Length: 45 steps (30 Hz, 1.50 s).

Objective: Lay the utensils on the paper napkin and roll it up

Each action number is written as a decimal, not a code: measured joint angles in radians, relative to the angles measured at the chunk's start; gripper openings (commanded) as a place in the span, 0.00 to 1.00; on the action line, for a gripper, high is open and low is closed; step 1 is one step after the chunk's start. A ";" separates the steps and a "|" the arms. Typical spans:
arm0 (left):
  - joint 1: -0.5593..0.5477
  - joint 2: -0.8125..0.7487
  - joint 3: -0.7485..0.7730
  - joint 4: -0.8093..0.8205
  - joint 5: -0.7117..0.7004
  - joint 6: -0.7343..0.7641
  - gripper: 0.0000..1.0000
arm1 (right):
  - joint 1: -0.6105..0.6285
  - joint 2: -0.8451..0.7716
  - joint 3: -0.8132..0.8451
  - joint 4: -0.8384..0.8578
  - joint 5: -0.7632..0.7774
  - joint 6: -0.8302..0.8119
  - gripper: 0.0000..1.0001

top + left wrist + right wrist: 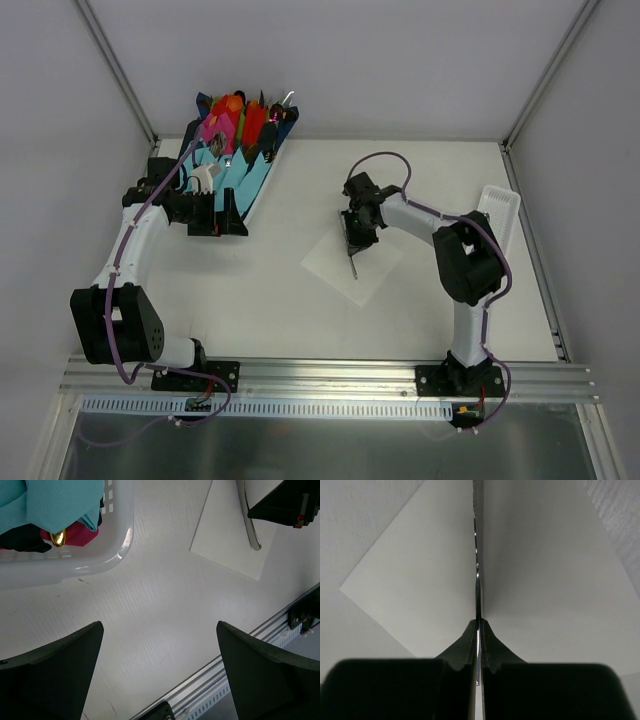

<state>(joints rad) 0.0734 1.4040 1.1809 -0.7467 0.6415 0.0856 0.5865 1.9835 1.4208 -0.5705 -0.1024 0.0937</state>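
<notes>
The white paper napkin (pixel 360 268) lies flat on the table, right of centre, turned like a diamond. My right gripper (pixel 356 238) hovers over its far corner, shut on a slender silver utensil (pixel 352 262) that points toward the near edge above the sheet. In the right wrist view the utensil (pixel 476 555) shows edge-on, pinched at the right gripper (pixel 478 624), with the napkin (pixel 420 580) beneath. My left gripper (pixel 218 222) stands open by the bin at the left, nothing between its fingers (pixel 75 650). The left wrist view shows the napkin (pixel 222 535) and the utensil (pixel 250 525).
A bin (pixel 262 188) of light-blue, pink and red napkin bundles with more cutlery sits at the back left; its white rim (pixel 75 565) shows in the left wrist view. A white ribbed tray (pixel 503 212) leans at the right edge. The metal rail (pixel 330 375) runs along the near edge.
</notes>
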 measured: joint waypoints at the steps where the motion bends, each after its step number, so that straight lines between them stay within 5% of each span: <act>1: 0.000 0.000 0.000 0.000 0.000 0.000 0.99 | -0.005 0.000 -0.001 0.005 -0.007 0.003 0.00; 18: 0.000 0.000 0.000 0.000 0.000 0.000 0.99 | -0.035 0.000 -0.012 0.014 -0.031 0.037 0.30; 34: 0.000 0.000 0.000 -0.001 0.000 0.000 0.99 | -0.032 0.004 0.110 -0.104 0.070 0.034 0.24; 45: 0.000 0.000 0.000 -0.001 0.000 0.000 0.99 | -0.014 0.092 0.187 -0.170 0.114 0.033 0.31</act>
<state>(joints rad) 0.0734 1.4044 1.1812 -0.7479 0.6415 0.0856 0.5728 2.0754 1.6077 -0.7406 0.0120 0.1268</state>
